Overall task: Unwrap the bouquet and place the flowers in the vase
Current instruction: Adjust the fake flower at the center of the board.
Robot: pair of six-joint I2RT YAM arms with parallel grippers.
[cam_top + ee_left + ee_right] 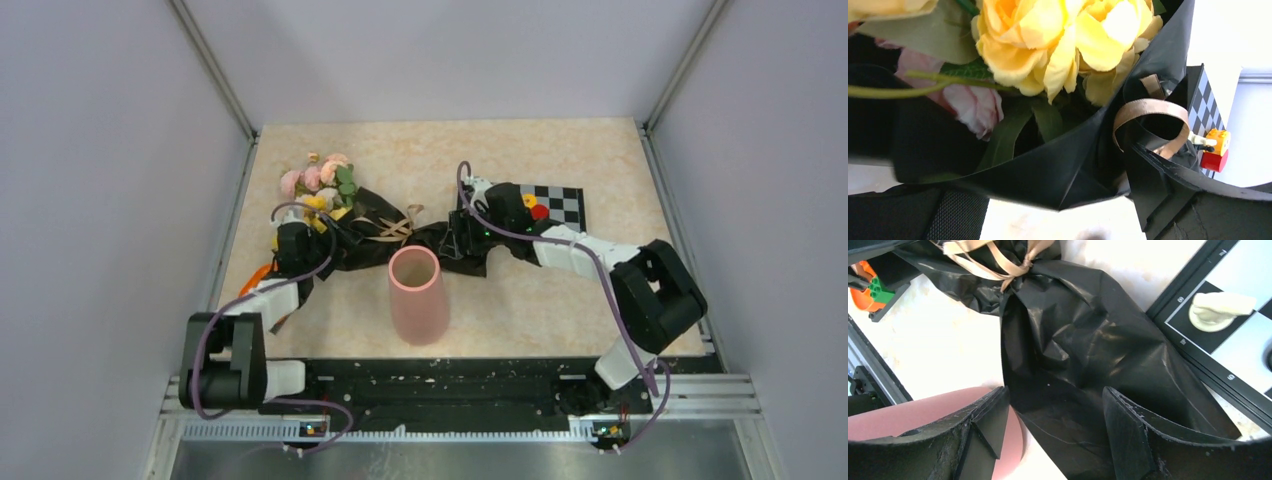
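The bouquet (375, 228) lies on its side, its pink and yellow flowers (322, 182) pointing to the far left and its black paper tail to the right. A tan ribbon (396, 229) is tied round its waist. The pink vase (418, 295) stands upright just in front of it. My left gripper (300, 240) is open at the flower end; yellow roses (1058, 40) and black paper (1048, 170) fill its view. My right gripper (455, 238) is open astride the paper tail (1073, 365), its fingers (1128, 440) not touching the paper; the vase's base shows behind the left finger.
A black-and-white checkerboard (560, 203) with a yellow and a red block (535, 206) lies at the back right; a white chess piece (1218, 310) stands on it. An orange object (262, 275) sits by the left arm. Enclosure walls close three sides.
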